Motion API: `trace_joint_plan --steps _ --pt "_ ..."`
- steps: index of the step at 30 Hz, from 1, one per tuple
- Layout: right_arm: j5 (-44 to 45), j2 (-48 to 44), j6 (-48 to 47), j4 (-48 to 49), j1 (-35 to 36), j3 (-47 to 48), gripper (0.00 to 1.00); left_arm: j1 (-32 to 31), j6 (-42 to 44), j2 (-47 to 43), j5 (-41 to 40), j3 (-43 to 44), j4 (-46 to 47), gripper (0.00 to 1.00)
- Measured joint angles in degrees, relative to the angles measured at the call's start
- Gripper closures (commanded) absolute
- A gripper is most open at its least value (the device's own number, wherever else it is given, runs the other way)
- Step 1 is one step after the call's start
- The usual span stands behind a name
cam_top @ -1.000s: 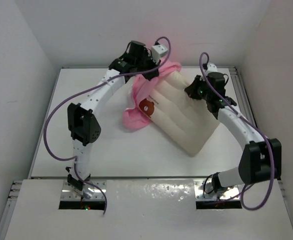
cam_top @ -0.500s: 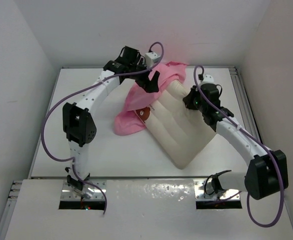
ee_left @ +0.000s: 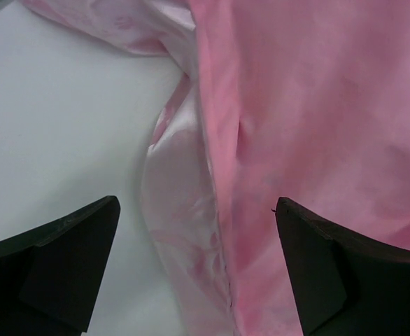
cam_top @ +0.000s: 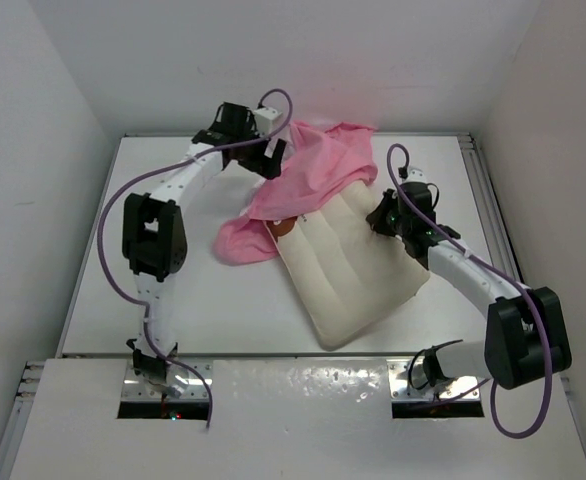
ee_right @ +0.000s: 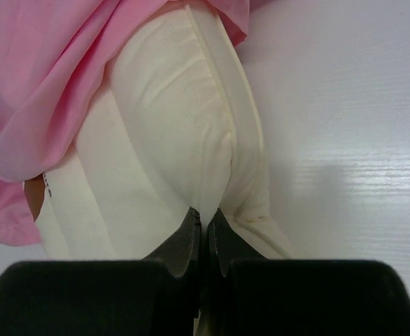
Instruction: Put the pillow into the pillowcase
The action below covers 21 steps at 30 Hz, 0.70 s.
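Top external: shows pillow (cam_top: pixel 348 270) lying slantwise at middle of table (cam_top: pixel 173 290), near corner toward 6 o'clock, far end toward 12 o'clock. Shows pillowcase (cam_top: pixel 318 165) draped over that far end only, with a crumpled tail spilling off toward 9 o'clock. Leaves most of pillow bare, so judged barely begun.

Right wrist: shows right gripper (ee_right: pixel 203 217) pressed together on a fold of seam at pillow's 3 o'clock edge. Probably pins pillow in place, to stop any sliding while drawing satin over it.

Left wrist: shows left gripper (ee_left: pixel 196 206) spread wide above pink satin, at 11 o'clock of pillow, clasping nothing, with a fold line running down through the gap. Likely poised to catch pillowcase's open edge and pull it toward 6 o'clock.

Writing: brown mark (cam_top: pixel 285 224) peeping from under pink hem at pillow's 10 o'clock side, with small dark print (ee_right: pixel 47 185) beside it. Too small to read. No other labels or brands seen.
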Motion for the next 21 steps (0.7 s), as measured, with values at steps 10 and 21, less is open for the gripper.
trace_joint_plan --steps 10,21 --pt "-0.07 0.0 0.98 0.26 -0.09 -1.18 1.0 -2.19 1.92 6.51 0.04 1.44 1.44 1.0" --pt "-1.9 1.51 18.91 13.51 -10.27 -16.41 1.0 2.19 0.63 2.23 0.59 -10.73 3.67 1.0"
